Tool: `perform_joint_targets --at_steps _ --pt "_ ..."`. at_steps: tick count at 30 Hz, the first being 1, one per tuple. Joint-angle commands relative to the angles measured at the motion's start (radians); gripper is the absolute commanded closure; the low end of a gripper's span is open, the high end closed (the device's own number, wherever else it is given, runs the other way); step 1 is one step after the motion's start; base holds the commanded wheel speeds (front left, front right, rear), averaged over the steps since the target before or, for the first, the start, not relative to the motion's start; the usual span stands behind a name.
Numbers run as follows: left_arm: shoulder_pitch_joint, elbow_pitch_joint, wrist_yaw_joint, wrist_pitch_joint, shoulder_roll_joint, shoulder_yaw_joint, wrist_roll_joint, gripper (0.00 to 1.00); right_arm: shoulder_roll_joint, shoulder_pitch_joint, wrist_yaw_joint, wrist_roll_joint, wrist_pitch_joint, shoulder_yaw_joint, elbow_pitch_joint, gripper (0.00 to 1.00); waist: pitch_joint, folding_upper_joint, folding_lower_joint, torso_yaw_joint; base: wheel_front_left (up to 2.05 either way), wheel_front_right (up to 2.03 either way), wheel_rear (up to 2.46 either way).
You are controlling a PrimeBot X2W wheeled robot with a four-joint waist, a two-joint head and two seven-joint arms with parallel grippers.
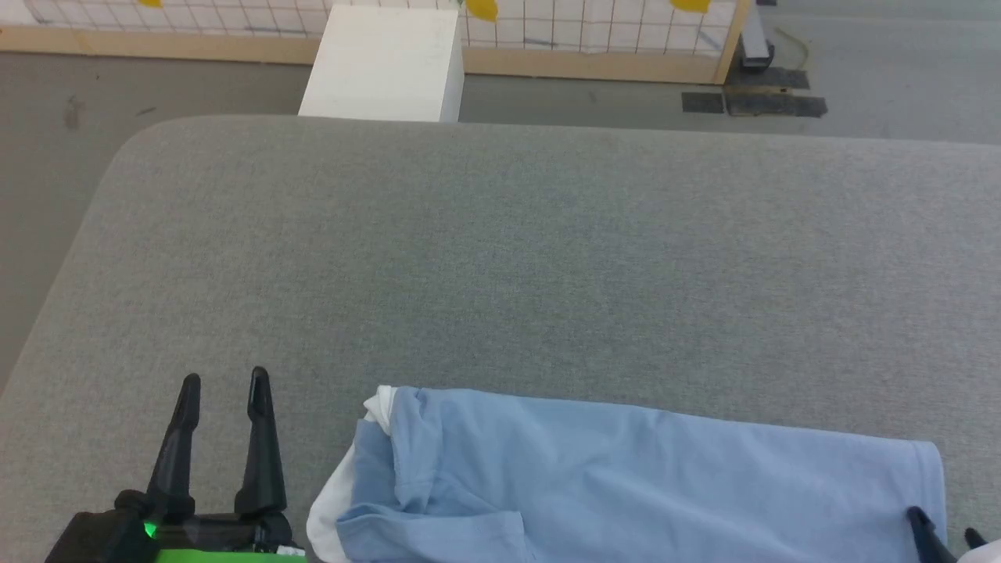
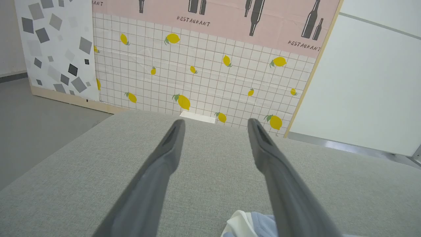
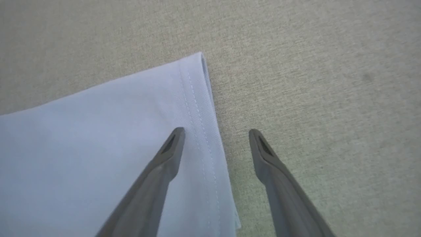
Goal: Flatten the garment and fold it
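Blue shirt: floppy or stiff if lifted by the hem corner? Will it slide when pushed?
Likely floppy: the shirt lies in soft rumples at its collar end, so a lifted corner would probably drape. Probably light: the stitched hem looks thin. Pushed, it may bunch rather than slide on the textured grey cover.

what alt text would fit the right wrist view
The open right gripper straddles the stitched hem of a light blue garment on a grey fabric surface, cloth on the view's left, bare surface on the right.
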Motion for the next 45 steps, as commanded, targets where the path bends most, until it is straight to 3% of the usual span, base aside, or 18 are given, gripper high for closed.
perform_joint_targets --at_steps 1,7,8,10,11,19,20,24,29,36,45 --pt "-0.008 0.005 -0.016 -0.004 -0.01 0.006 0.02 0.0 0.0 -0.022 -0.001 0.007 0.004 0.0 0.02 0.0 0.014 -0.0001 0.0 0.012 0.0 0.0 0.0" --pt "-0.02 0.027 -0.058 -0.004 -0.031 0.024 0.042 0.0 0.0 -0.064 -0.001 0.015 0.021 0.017 0.114 0.0 0.036 -0.0001 0.0 0.021 0.0 0.0 0.0" --pt "-0.022 0.031 -0.063 -0.004 -0.034 0.025 0.045 0.0 0.0 -0.071 -0.001 0.017 0.031 0.018 0.133 0.24 0.038 -0.0001 0.0 0.022 0.0 0.0 0.0" --pt "-0.026 0.036 -0.071 -0.004 -0.038 0.027 0.049 0.0 0.0 -0.084 -0.001 0.029 0.047 0.011 0.158 0.84 0.039 -0.0001 0.0 0.024 0.0 0.0 0.0" --pt "-0.027 0.039 -0.074 -0.004 -0.038 0.028 0.051 0.0 0.0 -0.089 -0.001 0.032 0.051 0.006 0.166 1.0 0.039 -0.0001 0.0 0.024 0.0 0.0 0.0" --pt "-0.034 0.054 -0.092 -0.004 -0.048 0.032 0.059 0.0 -0.002 -0.134 -0.001 -0.009 0.061 -0.041 0.119 1.0 0.023 -0.0001 0.0 0.001 0.0 0.0 0.0" --pt "-0.035 0.061 -0.098 -0.004 -0.054 0.026 0.062 0.0 -0.041 -0.168 -0.001 -0.051 0.074 -0.095 0.069 1.0 0.017 -0.0001 0.0 -0.016 0.0 0.0 0.0" --pt "-0.037 0.07 -0.105 -0.005 -0.06 0.022 0.077 0.0 -0.159 -0.204 -0.001 -0.106 0.095 -0.224 0.076 1.0 0.017 -0.0001 0.0 -0.026 0.0 0.0 0.0" --pt "-0.036 0.078 -0.109 -0.005 -0.064 0.025 0.083 0.0 -0.196 -0.223 -0.001 -0.119 0.091 -0.265 0.099 1.0 0.01 -0.0001 0.0 -0.026 0.0 0.0 0.0" --pt "-0.033 0.086 -0.113 -0.005 -0.073 0.027 0.084 0.0 -0.127 -0.208 -0.001 -0.05 0.131 -0.123 0.032 1.0 -0.002 -0.0001 0.0 -0.027 0.0 0.0 0.0" --pt "-0.033 0.1 -0.12 -0.005 -0.086 0.022 0.083 0.0 -0.036 -0.094 -0.001 0.13 0.322 0.209 -0.183 1.0 -0.019 -0.0001 0.0 -0.008 0.0 0.0 0.0"
